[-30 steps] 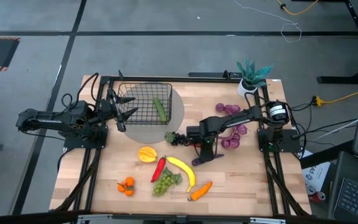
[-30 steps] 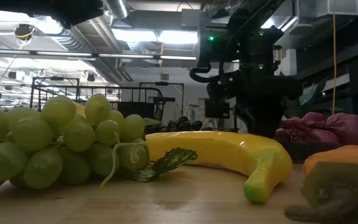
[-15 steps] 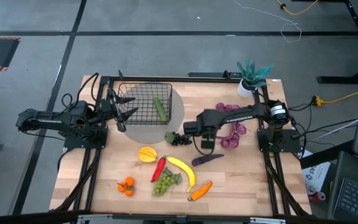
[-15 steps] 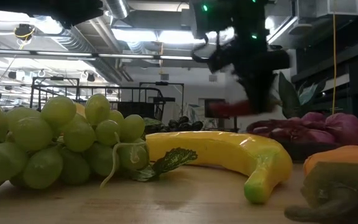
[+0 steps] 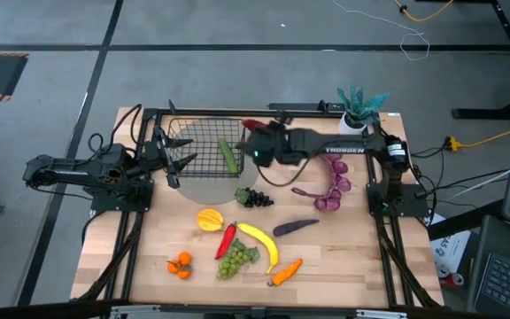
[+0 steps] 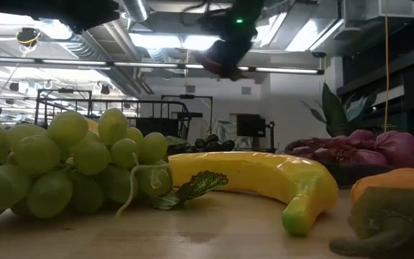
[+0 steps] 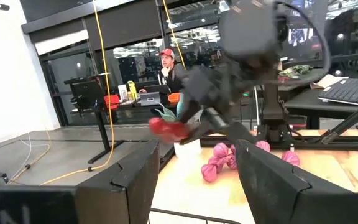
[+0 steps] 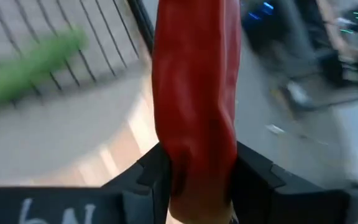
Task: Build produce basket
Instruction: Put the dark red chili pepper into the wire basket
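Right claw (image 5: pixel 251 129) outstretched beside basket (image 5: pixel 204 147)

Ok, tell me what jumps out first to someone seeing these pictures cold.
The right gripper hangs at the basket's right edge, shut on a red pepper-like piece. A green cucumber already lies in the basket. The left gripper waits open at the basket's left side, and the remaining produce lies spread over the table.

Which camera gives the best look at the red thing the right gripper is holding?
The right wrist view: the long glossy red item fills the frame between the right gripper's fingers. The high view shows a red tip by the basket; the left wrist view, a blurred red blob.
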You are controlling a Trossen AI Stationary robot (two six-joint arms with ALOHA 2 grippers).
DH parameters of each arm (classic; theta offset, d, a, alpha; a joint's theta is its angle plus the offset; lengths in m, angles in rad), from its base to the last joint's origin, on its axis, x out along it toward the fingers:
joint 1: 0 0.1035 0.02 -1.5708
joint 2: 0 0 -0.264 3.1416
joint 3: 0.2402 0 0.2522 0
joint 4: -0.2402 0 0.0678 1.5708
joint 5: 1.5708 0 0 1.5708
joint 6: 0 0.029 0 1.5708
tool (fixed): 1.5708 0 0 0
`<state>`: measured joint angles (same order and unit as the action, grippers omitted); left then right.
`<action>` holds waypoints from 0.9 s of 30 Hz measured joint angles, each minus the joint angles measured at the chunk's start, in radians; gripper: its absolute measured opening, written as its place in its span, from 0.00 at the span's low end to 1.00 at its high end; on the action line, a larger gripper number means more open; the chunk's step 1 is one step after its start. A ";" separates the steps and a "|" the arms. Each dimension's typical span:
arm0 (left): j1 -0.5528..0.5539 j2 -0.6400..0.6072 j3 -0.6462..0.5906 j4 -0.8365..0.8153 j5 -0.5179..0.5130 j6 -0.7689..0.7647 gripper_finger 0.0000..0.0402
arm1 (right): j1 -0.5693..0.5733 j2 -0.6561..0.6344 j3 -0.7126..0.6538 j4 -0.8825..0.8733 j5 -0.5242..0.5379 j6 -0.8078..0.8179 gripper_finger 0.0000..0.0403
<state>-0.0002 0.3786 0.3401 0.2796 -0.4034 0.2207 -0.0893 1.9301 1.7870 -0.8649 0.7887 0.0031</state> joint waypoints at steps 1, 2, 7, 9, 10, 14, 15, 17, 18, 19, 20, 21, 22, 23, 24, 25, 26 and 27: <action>0.000 0.000 0.000 -0.001 0.000 0.000 0.51 | -0.020 0.000 -0.003 0.078 -0.065 -0.032 0.32; 0.000 0.000 0.000 -0.001 0.000 0.000 0.51 | -0.040 0.000 -0.011 0.167 -0.150 -0.057 0.32; 0.000 0.000 0.000 -0.002 0.000 0.000 0.51 | -0.134 0.007 -0.086 0.588 -0.658 -0.055 0.32; 0.000 0.000 0.000 -0.002 0.000 0.000 0.51 | -0.156 0.010 -0.116 0.727 -0.794 0.004 0.32; 0.000 0.000 0.000 -0.002 0.000 0.000 0.51 | -0.164 0.011 -0.132 0.781 -0.829 0.035 0.32; 0.000 0.000 0.000 -0.008 0.000 0.000 0.51 | -0.167 0.034 -0.179 0.931 -0.848 0.097 0.32; 0.000 0.000 0.000 -0.008 0.000 0.000 0.51 | -0.166 0.044 -0.186 0.979 -0.849 0.100 0.32; 0.000 0.000 0.000 -0.010 0.000 0.000 0.51 | -0.161 0.058 -0.194 1.003 -0.851 0.102 0.32; 0.000 0.000 0.000 -0.010 0.000 0.000 0.51 | -0.157 0.070 -0.193 1.025 -0.851 0.111 0.32; 0.000 0.000 0.000 -0.010 0.000 0.000 0.51 | -0.153 0.081 -0.193 1.034 -0.851 0.124 0.32; 0.000 0.000 0.000 -0.010 0.000 0.000 0.51 | -0.150 0.090 -0.194 1.035 -0.852 0.138 0.32; 0.000 0.000 0.000 -0.010 0.000 0.000 0.51 | -0.149 0.097 -0.194 1.036 -0.852 0.150 0.32; 0.000 0.000 0.000 -0.010 0.000 0.000 0.51 | -0.145 0.106 -0.194 1.043 -0.852 0.152 0.32; 0.000 0.000 0.000 -0.010 0.000 0.000 0.51 | -0.143 0.111 -0.194 1.050 -0.853 0.153 0.32; 0.000 0.000 0.000 -0.010 0.000 0.000 0.51 | -0.142 0.115 -0.194 1.046 -0.854 0.154 0.32; 0.000 0.000 0.000 -0.009 0.000 0.000 0.51 | -0.141 0.122 -0.194 1.051 -0.854 0.154 0.32; 0.000 0.000 0.000 -0.009 0.000 0.000 0.51 | -0.140 0.127 -0.193 1.056 -0.854 0.156 0.32; 0.000 0.000 0.000 -0.010 0.000 0.000 0.51 | -0.138 0.129 -0.193 1.047 -0.854 0.164 0.32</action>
<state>-0.0006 0.3790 0.3401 0.2699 -0.4038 0.2207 -0.2276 2.0592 1.5935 0.1818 -0.0655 0.1674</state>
